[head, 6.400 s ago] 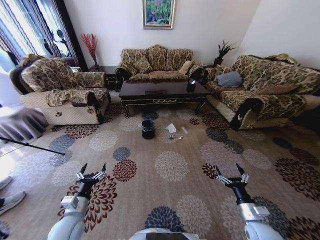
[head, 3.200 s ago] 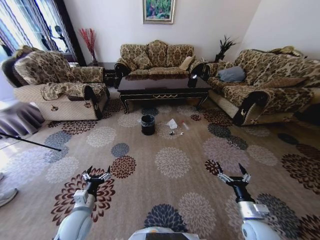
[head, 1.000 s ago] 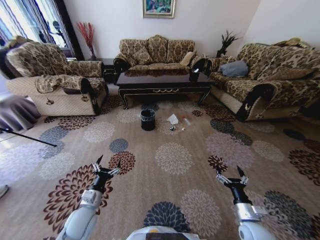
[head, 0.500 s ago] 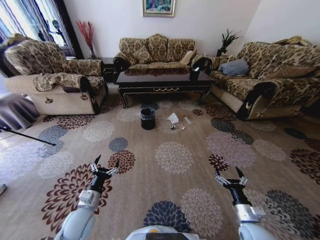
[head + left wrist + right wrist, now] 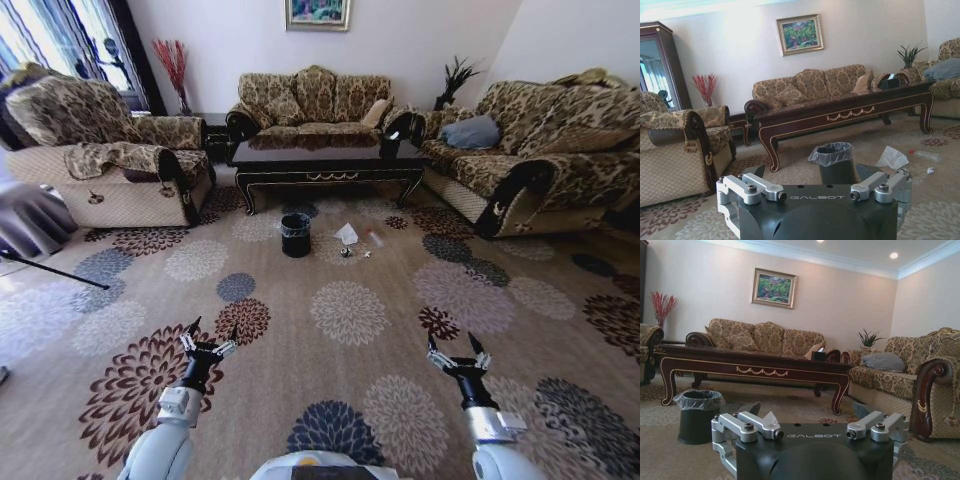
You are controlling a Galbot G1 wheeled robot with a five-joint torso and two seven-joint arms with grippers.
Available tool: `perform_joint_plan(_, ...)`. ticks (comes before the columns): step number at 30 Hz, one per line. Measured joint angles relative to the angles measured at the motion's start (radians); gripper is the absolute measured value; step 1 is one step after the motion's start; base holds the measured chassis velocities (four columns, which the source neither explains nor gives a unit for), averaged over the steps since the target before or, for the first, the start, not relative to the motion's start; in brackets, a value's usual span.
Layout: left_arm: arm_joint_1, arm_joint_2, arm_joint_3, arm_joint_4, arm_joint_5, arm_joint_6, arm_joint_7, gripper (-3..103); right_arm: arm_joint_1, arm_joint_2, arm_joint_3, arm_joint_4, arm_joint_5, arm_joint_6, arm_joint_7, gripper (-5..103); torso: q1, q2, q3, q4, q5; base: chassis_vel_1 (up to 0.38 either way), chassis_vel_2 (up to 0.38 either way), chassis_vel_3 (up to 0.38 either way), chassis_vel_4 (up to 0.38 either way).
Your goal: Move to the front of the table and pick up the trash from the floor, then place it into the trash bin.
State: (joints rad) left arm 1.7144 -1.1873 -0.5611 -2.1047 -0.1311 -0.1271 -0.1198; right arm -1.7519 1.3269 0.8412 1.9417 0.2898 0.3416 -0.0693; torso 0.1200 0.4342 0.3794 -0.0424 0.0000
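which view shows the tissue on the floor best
The left wrist view: the crumpled tissue shows large beside the trash bin. The head view shows it small and distant; in the right wrist view the gripper hides most of it.

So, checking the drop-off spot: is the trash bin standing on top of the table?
No, the trash bin stands on the carpet in front of the table.

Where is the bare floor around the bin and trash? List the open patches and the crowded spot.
Open: the wide carpet between both grippers, left and right, and the trash bin; also the carpet on the bin's left, toward the armchair. Crowded: the strip between bin and table, and right of the bin, where the trash lies.
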Motion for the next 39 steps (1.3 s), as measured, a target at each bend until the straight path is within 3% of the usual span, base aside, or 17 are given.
perform_joint_plan(39, 0.04, -0.011, -0.029, -0.008, 0.023, -0.017, 0.002, 100, -0.002, 0.008, 0.025, -0.002, 0.019, 0.01, 0.002, 100, -0.05, -0.159, -0.109, 0.0, 0.0, 0.0, 0.0, 0.0, 0.0)
